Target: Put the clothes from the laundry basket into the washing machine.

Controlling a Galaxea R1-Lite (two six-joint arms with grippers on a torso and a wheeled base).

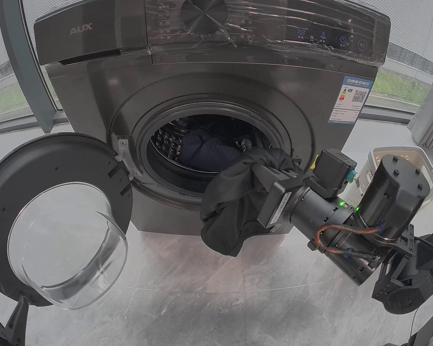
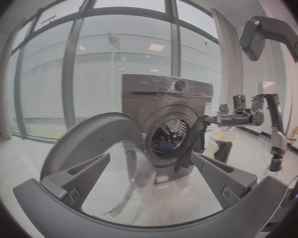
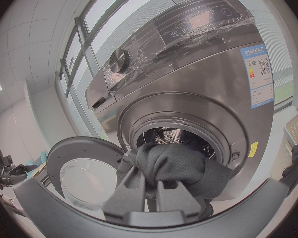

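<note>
1. Pale marbled floor (image 1: pixel 178 289) spreads under everything, with windows (image 1: pixel 5 87) behind.
2. Our left gripper (image 2: pixel 149 156) gapes wide, holding nothing, facing the open door (image 1: pixel 57 207) at lower left.
3. At centre, the washing machine (image 1: pixel 216 73) has a blue garment (image 1: pixel 207 150) in its drum (image 1: pixel 168 142).
4. Right of centre, our right gripper (image 1: pixel 261 171) clamps a black garment (image 1: pixel 228 207) hanging at the drum's mouth.
5. At far right we see the laundry basket (image 1: pixel 411 162), dark cloth (image 3: pixel 294 169) over its rim.
</note>
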